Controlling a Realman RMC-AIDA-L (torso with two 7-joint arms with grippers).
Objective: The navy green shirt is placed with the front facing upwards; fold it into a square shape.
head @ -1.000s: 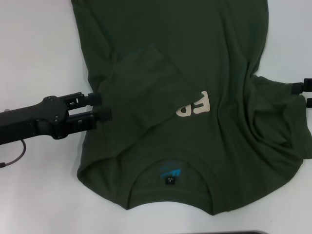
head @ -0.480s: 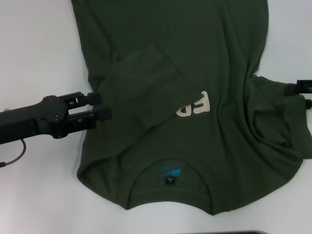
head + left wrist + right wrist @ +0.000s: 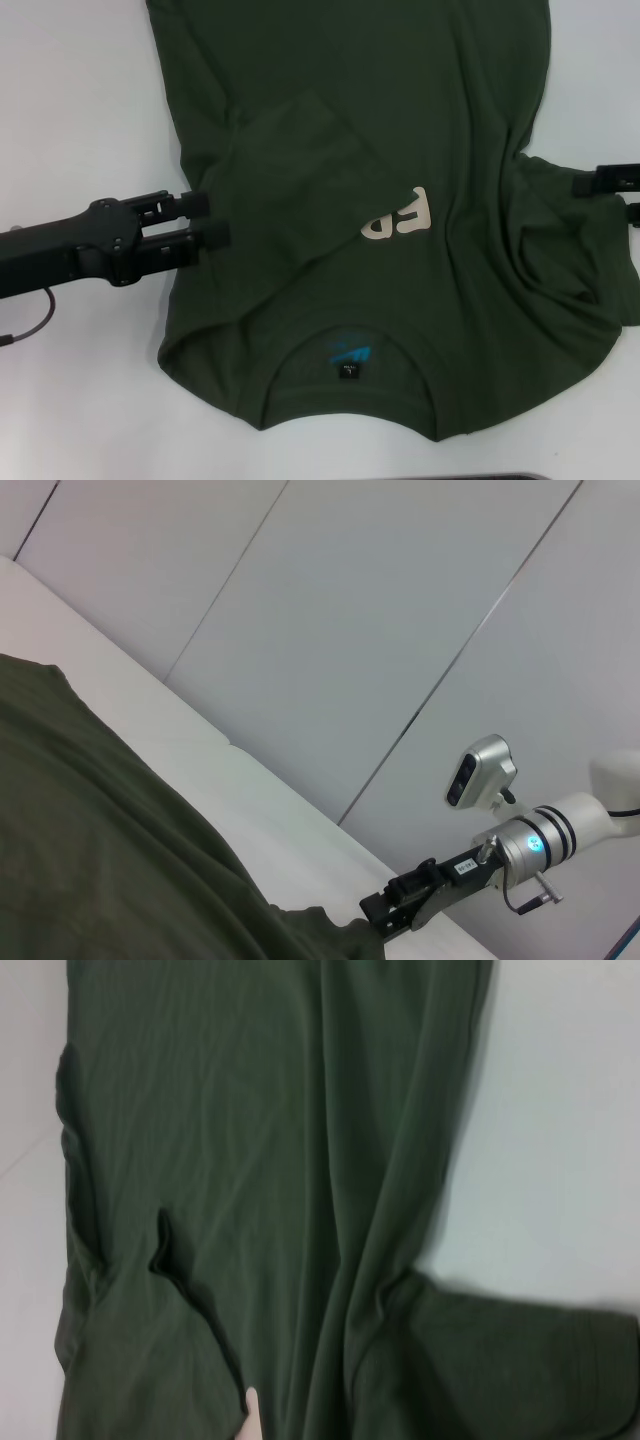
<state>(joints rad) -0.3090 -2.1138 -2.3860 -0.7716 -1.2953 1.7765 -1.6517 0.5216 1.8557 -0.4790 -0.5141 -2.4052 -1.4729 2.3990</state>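
Note:
The navy green shirt (image 3: 400, 120) lies spread on the white table (image 3: 80, 100), collar toward the near edge, teal print (image 3: 350, 352) showing inside the neck. One sleeve (image 3: 290, 170) is folded in over the chest and hides part of the cream lettering (image 3: 400, 215). My left gripper (image 3: 207, 220) is open at the shirt's left edge, its fingertips above the cloth and nothing between them. My right gripper (image 3: 605, 197) reaches in from the right, open over the spread right sleeve (image 3: 500, 1370). The left wrist view shows the shirt (image 3: 100, 850) and that right gripper (image 3: 385, 920) at the sleeve's edge.
Bare white table lies to the left of the shirt and to the right beyond the sleeve (image 3: 590, 90). A grey panelled wall (image 3: 350, 630) stands behind the table. A dark edge (image 3: 490, 476) shows at the near border of the head view.
The right gripper has moved leftward, farther in over the right sleeve. The left gripper and the shirt have stayed where they were.

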